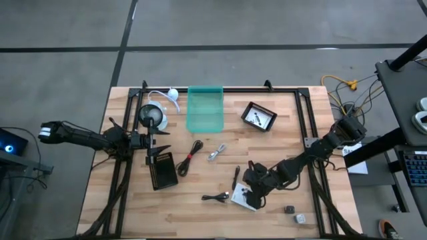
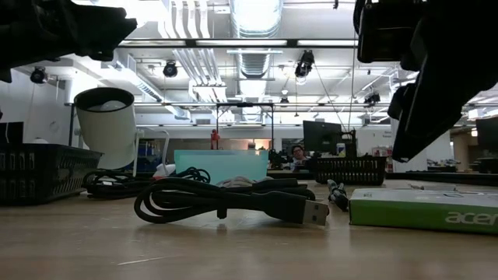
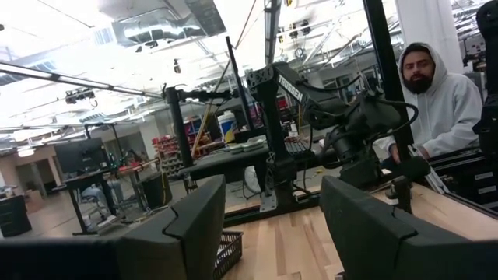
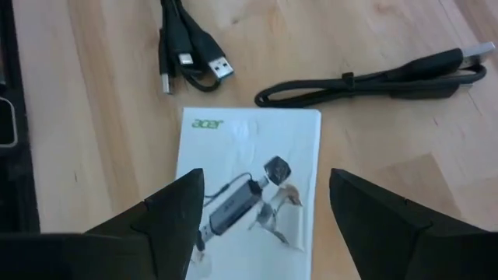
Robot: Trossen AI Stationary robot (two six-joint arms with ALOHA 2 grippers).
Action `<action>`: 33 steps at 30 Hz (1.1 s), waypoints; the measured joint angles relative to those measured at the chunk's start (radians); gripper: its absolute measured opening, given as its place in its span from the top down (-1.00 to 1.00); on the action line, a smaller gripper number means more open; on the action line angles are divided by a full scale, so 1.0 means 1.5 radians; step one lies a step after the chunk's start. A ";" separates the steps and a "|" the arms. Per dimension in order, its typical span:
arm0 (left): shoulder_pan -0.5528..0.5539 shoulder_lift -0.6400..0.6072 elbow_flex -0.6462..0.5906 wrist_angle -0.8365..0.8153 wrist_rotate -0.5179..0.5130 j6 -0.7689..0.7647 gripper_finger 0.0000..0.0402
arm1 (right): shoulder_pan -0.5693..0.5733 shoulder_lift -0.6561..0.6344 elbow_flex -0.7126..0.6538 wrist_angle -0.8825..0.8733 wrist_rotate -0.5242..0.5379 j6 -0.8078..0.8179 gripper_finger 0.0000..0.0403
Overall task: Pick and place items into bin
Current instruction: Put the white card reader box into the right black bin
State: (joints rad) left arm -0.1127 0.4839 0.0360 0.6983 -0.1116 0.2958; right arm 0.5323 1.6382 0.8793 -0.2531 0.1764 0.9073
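Nothing lies in the green bin (image 1: 205,109) at the table's far edge yet; my right gripper (image 4: 261,222) hovers partly open over the white card (image 4: 247,183) near the front, cables (image 1: 190,157) untouched

Two dark, jointed arms, matte black throughout; the left arm (image 1: 87,137) bears a white band near its base (a small marking), and each tool ends in broad angular black fingers (image 4: 167,214).
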 joint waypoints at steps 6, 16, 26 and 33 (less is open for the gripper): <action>0.000 0.000 0.000 0.000 0.000 0.000 0.02 | 0.000 0.000 -0.019 -0.006 0.005 -0.001 -0.28; 0.000 0.000 0.000 0.000 0.000 0.000 0.02 | 0.000 0.000 -0.022 -0.023 0.005 -0.004 -0.28; 0.000 0.000 0.000 0.000 0.000 0.000 0.02 | -0.002 0.000 -0.022 -0.024 0.006 -0.071 -0.28; 0.000 0.000 0.000 0.000 0.000 0.005 0.02 | -0.002 0.000 -0.022 -0.058 0.006 -0.084 -0.28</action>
State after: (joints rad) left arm -0.1126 0.4839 0.0360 0.6983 -0.1116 0.3029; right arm 0.5289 1.6382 0.8463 -0.3403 0.1856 0.7818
